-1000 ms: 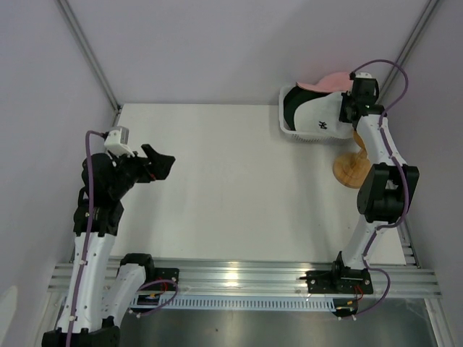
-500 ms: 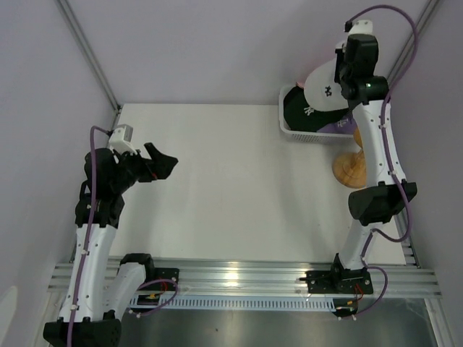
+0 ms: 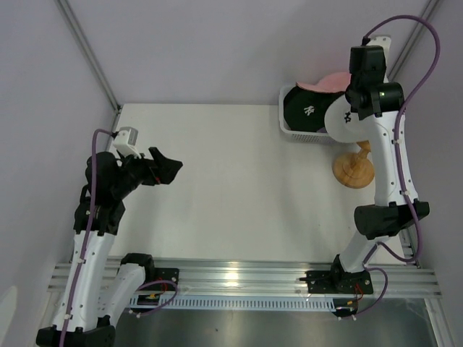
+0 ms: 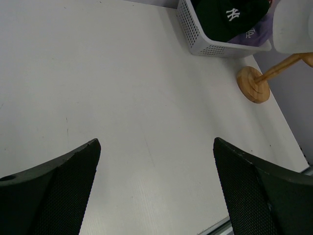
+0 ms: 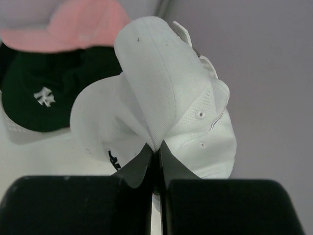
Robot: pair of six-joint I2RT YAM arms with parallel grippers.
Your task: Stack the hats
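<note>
Over the tabletop point(image 3: 231, 195), the left gripper point(image 4: 155, 143) is being held with jaws apart. A black cap point(image 3: 307, 110) and a pink cap point(image 3: 329, 81) are being held in the basket point(image 4: 188, 29). By the stand point(image 3: 352, 170), a white cap point(image 5: 166, 83) is being clamped in the jaws of the right gripper point(image 5: 155, 154).

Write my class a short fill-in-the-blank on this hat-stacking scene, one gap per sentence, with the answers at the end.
The right gripper is shut on the ___ cap.
The dark cap in the white mesh basket bears a white ___ logo.
The left gripper hovers above the table with its jaws ___.
Missing words: white; NY; open.
</note>
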